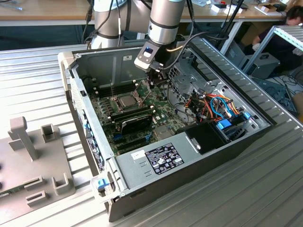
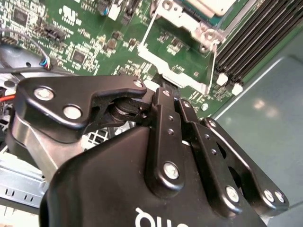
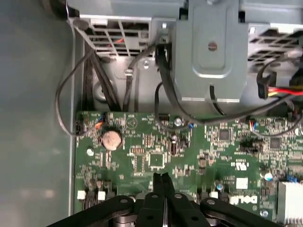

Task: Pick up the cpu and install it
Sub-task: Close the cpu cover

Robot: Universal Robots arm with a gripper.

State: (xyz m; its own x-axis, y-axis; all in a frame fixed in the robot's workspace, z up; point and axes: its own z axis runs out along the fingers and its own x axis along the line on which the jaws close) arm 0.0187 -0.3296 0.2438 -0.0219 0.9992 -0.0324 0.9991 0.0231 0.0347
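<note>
The cpu [image 1: 127,100] is a small silver-grey square lying in the socket near the middle of the green motherboard [image 1: 163,106], with the metal socket frame [image 2: 182,19] around it. One corner of the cpu [image 2: 215,4] shows in the second wrist view. My gripper [image 1: 152,84] hangs low over the board, on the exterior view's right of the socket and a little farther back. Its black fingers [image 3: 158,189] are pressed together with nothing seen between them. The fingertips [image 2: 163,92] sit close to the thin wire lever [image 2: 144,40] at the socket's edge; I cannot tell whether they touch it.
The open computer case [image 1: 71,90] lies on a ribbed metal table. Black memory modules [image 1: 135,116] lie in front of the socket, and the power supply [image 1: 156,158] is nearer still. Coloured cables [image 1: 218,106] and a drive cage [image 3: 210,47] crowd the exterior view's right. A grey fixture [image 1: 33,161] stands at that view's left.
</note>
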